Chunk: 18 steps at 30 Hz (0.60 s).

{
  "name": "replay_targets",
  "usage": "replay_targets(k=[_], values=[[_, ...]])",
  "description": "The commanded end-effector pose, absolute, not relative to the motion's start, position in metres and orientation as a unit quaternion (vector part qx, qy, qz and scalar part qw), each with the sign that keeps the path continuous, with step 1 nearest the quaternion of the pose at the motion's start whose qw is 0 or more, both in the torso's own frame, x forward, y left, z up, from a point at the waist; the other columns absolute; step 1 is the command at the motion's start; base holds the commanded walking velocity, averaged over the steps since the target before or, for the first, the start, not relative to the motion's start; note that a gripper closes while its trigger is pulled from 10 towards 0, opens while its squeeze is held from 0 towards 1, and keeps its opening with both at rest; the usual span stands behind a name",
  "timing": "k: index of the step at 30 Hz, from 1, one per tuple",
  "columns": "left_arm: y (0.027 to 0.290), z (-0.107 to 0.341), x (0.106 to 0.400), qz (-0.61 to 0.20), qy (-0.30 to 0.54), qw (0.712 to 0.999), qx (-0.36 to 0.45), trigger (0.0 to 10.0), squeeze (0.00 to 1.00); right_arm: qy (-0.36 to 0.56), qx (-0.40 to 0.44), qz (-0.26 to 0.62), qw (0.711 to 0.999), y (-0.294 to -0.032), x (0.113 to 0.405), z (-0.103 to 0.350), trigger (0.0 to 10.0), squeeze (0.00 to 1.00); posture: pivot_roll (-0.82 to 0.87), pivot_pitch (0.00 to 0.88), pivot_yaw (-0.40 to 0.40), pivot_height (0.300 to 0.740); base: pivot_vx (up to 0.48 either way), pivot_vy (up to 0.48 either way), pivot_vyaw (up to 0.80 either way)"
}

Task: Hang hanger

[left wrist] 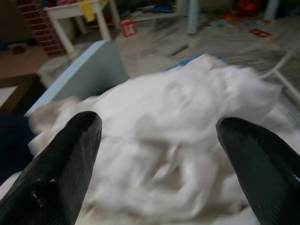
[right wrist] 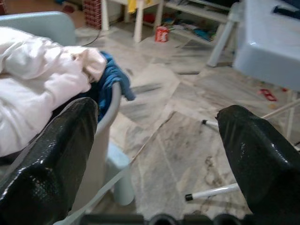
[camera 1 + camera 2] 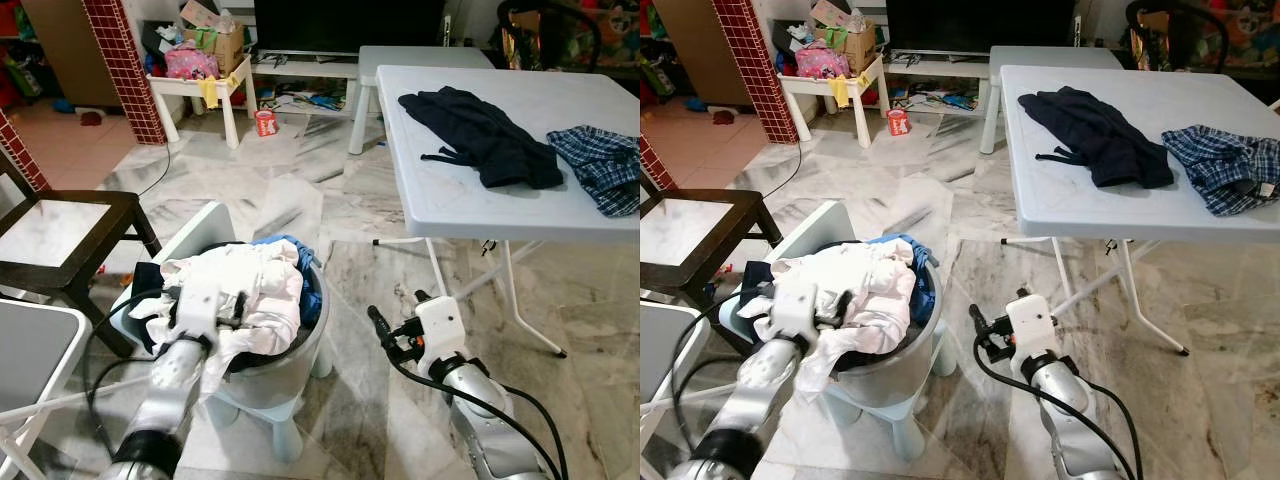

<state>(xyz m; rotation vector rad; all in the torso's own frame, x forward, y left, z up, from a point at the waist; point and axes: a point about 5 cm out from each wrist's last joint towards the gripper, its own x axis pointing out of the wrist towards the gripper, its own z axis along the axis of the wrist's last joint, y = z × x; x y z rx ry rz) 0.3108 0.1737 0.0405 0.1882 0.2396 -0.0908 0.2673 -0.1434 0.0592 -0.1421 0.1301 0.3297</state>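
A grey laundry basket [image 3: 290,370] stands on a small pale blue stool [image 3: 265,415] on the marble floor [image 3: 380,270], heaped with white clothes [image 3: 240,290] with a blue garment [image 3: 295,250] tucked at the far side of the pile. The left gripper [image 3: 235,312] is over the white heap, and in the left wrist view its two black fingers [image 1: 61,173] stand wide apart with nothing between them but the blurred white cloth [image 1: 183,136] beyond. The right gripper [image 3: 395,318] hovers high above the floor just beside the basket, on its right; in the right wrist view its fingers [image 2: 260,164] are likewise spread wide and hold nothing, looking past the basket rim [image 2: 112,105] toward a red can [image 2: 161,33] on the floor. A pale blue folding table [image 3: 470,200] stands to the right, carrying a dark navy garment [image 3: 480,135] and, near it on the right, a blue checked garment [image 3: 605,165]. A dark wooden chair sits to the left of the basket. Farther back are a red brick column [image 3: 125,65] and a white low table [image 3: 205,95]. I cannot make out a hanger anywhere in these views
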Motion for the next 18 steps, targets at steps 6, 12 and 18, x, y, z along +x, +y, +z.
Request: replay_targets(k=[6, 12, 18], values=[[0.175, 0.035, 0.320, -0.050, 0.153, 0.982, 0.101, 9.3, 0.00, 0.062, -0.077, 0.139, 0.985, -0.153, 0.260, 0.064, 10.0, 0.00, -0.20, 0.019, 0.035, 0.740, 0.000, 0.000, 0.00], [0.197, 0.024, 0.315, -0.017, 0.207, 0.974, 0.090, 0.0, 0.00, 0.068, -0.077, 0.135, 0.985, -0.153, 0.255, 0.062, 10.0, 0.00, -0.21, 0.018, 0.042, 0.740, 0.000, 0.000, 0.00], [0.208, 0.017, 0.309, -0.002, 0.237, 0.970, 0.057, 0.0, 0.00, 0.086, -0.061, 0.203, 0.974, -0.141, 0.252, 0.061, 10.0, 0.00, -0.21, 0.015, 0.036, 0.740, 0.000, 0.000, 0.00]])
